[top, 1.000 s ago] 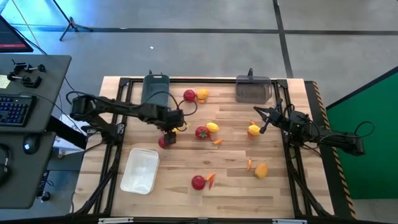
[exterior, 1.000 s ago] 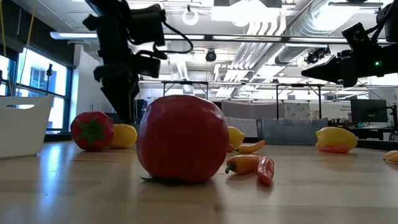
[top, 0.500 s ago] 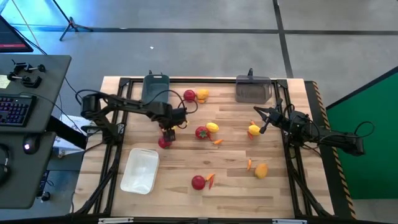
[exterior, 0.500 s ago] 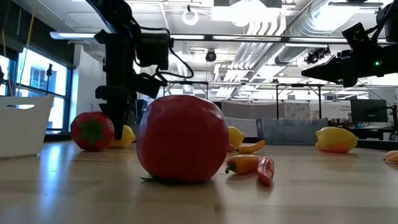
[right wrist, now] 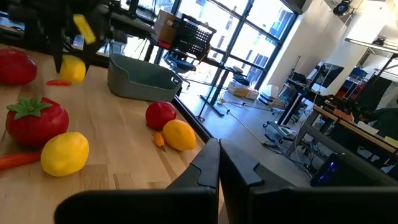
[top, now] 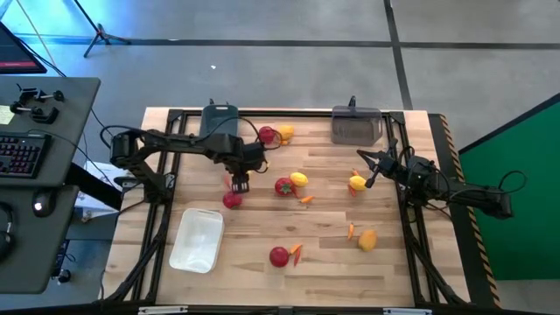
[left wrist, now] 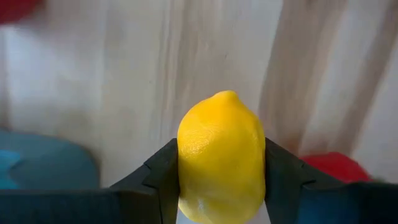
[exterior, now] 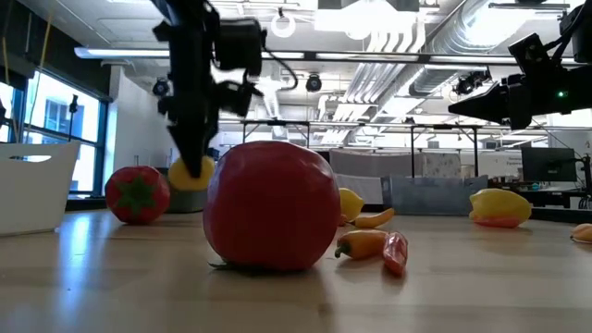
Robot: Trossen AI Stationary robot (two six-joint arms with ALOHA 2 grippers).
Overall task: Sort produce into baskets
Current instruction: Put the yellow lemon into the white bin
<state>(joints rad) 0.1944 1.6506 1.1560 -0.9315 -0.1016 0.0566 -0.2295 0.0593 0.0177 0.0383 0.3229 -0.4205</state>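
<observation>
Wooden counter point(top: 262, 236), pale planks, black frame at its edges. Grey concrete floor point(top: 262, 79) around it, crossed by dark lines. Green panel point(top: 516, 166) right of the counter. Dark desk point(top: 35, 175) with keyboard point(top: 19, 155) left of it. Beyond the counter: tall windows point(right wrist: 249, 37), exposed ceiling ducts point(exterior: 444, 37), office chairs point(right wrist: 186, 46).

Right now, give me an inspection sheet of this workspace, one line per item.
Surface: wooden table, produce scattered across it.
Job's things: white tray empty; dark bin and smoky grey bin at the far edge; tomatoes, lemons and small orange pieces loose on the wood.
Clutter: nothing seen.
Grippers: left gripper clamps a lemon clear of the table; right gripper shut, empty, above the table's right side.
Cables: black cable looping off the left arm.
Surroundings: desk with keyboard to the left, green panel to the right.
</observation>
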